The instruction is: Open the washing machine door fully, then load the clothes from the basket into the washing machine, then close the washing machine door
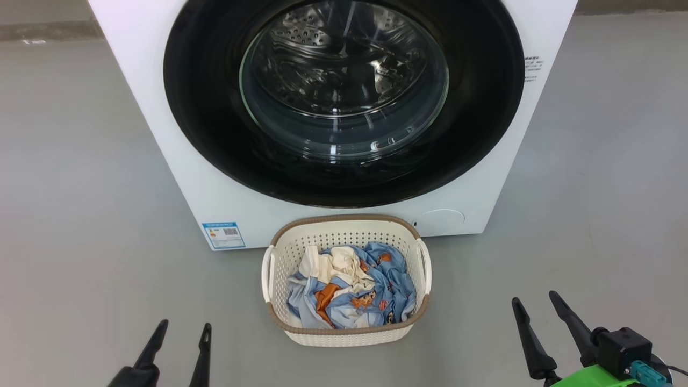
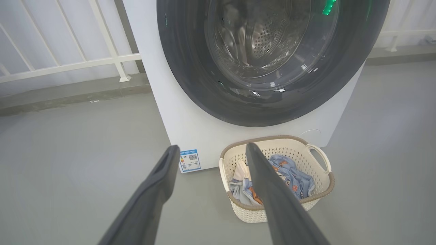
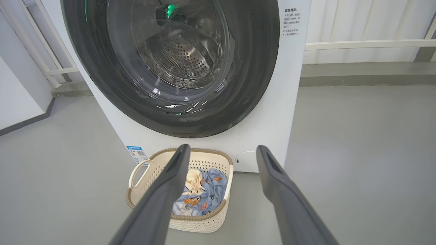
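The washing machine door (image 1: pixel 344 102) is shut, clothes (image 1: pixel 371 293) are piled in the basket (image 1: pixel 344 336), left gripper (image 1: pixel 184 325) and right gripper (image 1: pixel 535 297) are splayed wide, nothing grabbed.

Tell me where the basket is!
In the head view, the basket sits on the floor, centred just below the washing machine door.

Glossy black rim on the washing machine door (image 1: pixel 215 140), with clear glass bulging out and throwing bright reflections. Behind it the drum (image 1: pixel 322 70) shows as shiny perforated steel. The washing machine (image 1: pixel 204 188) body is smooth white with a faint sheen. The basket (image 1: pixel 344 239) is cream plastic with perforated walls and a brown woven-look rim. The clothes (image 1: pixel 376 285) are soft, crumpled cloth. The floor (image 1: pixel 80 215) is smooth, matt grey. Left gripper (image 1: pixel 185 323) and right gripper (image 1: pixel 535 296) have matt dark fingers that look like plastic.
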